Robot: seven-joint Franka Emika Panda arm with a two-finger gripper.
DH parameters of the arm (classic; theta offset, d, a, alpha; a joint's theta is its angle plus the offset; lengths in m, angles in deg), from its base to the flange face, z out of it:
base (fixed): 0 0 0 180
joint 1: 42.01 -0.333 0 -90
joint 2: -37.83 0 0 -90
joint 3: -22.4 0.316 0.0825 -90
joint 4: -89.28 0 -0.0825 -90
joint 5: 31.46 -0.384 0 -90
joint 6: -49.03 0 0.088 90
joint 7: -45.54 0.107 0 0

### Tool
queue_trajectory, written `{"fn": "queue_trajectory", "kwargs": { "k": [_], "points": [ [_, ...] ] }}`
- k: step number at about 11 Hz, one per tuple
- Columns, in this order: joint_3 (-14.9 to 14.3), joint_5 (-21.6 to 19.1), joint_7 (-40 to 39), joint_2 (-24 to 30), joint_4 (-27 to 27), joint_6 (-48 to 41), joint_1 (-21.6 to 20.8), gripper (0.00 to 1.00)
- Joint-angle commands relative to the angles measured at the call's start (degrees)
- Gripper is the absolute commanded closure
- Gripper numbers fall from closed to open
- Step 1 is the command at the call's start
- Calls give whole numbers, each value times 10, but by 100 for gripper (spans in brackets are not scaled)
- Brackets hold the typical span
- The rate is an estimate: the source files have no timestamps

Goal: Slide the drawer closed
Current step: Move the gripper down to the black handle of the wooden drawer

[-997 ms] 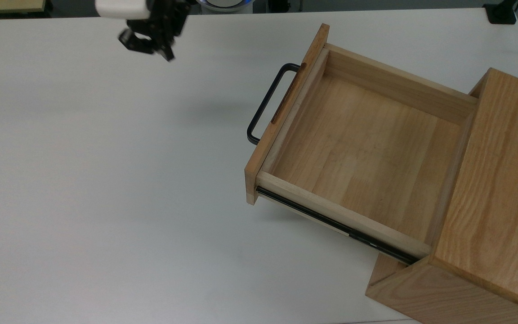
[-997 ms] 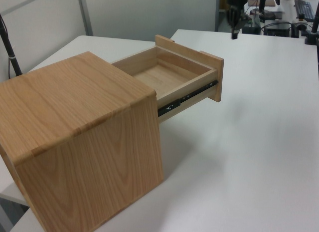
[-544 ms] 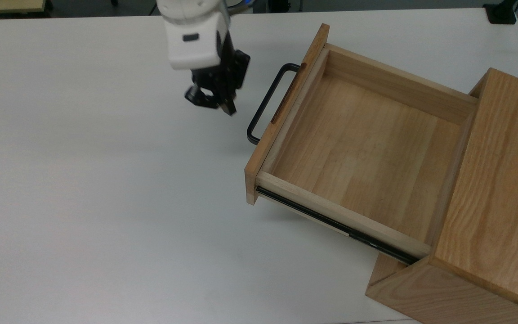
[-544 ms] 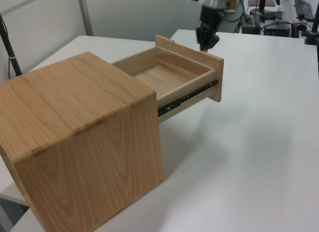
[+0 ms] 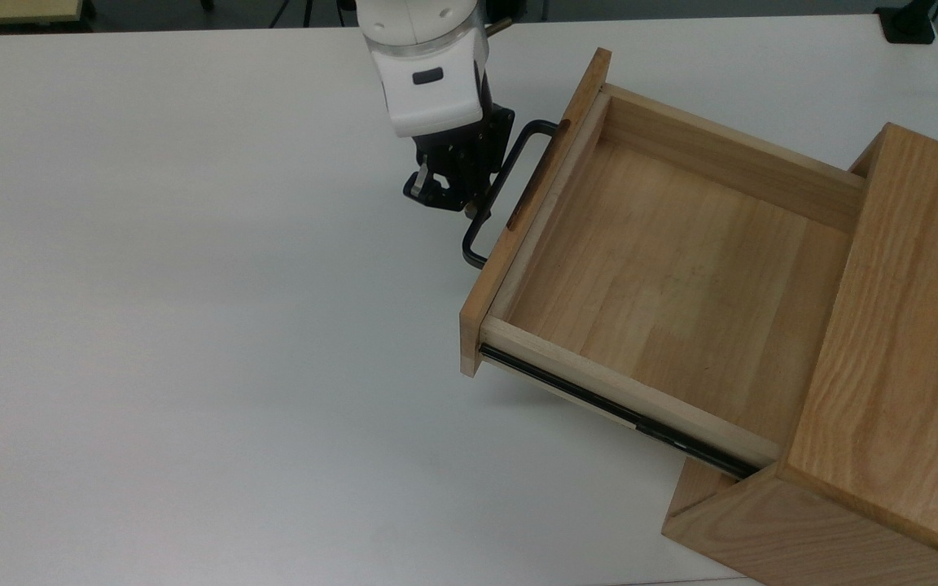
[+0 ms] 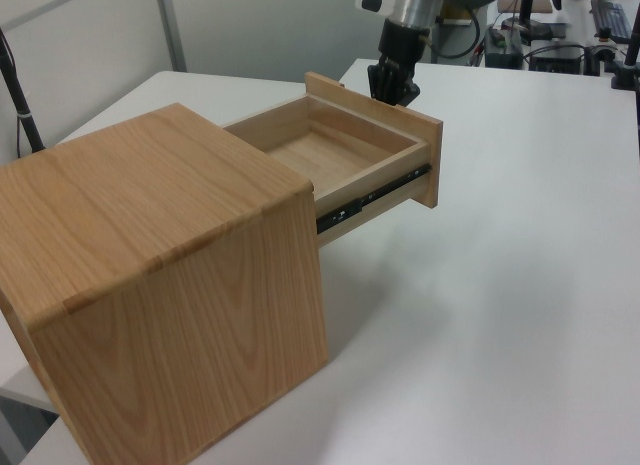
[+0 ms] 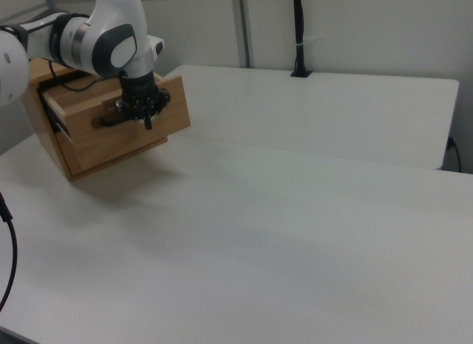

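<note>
A: The pincer is pressing against the black handle; it is clenched. The drawer is sitting just beyond it, mostly pulled out.

B: Risk?

A: Pushing off-centre is likely to skew the drawer on its rail, or shove the whole cabinet across the table.

B: Hidden?

A: The contact point itself is hard to make out.

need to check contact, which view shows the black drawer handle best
The top view: the handle shows as a whole U-shaped bar with the claw against its outer side. In the right view the handle is partly covered by the claw. In the left view the drawer front panel hides it.
</note>
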Motion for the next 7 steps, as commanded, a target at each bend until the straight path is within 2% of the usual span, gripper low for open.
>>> {"fn": "queue_trajectory", "kwargs": {
  "k": [1,3,5,7],
  "points": [
    [13,-7,-9,-2,-25,-19,-3,100],
    [30,-3,-4,-3,-28,-17,-9,100],
    [30,1,-4,-5,-37,-15,-21,100],
    [30,6,-1,-30,-70,-14,-40,100]
  ]
}}
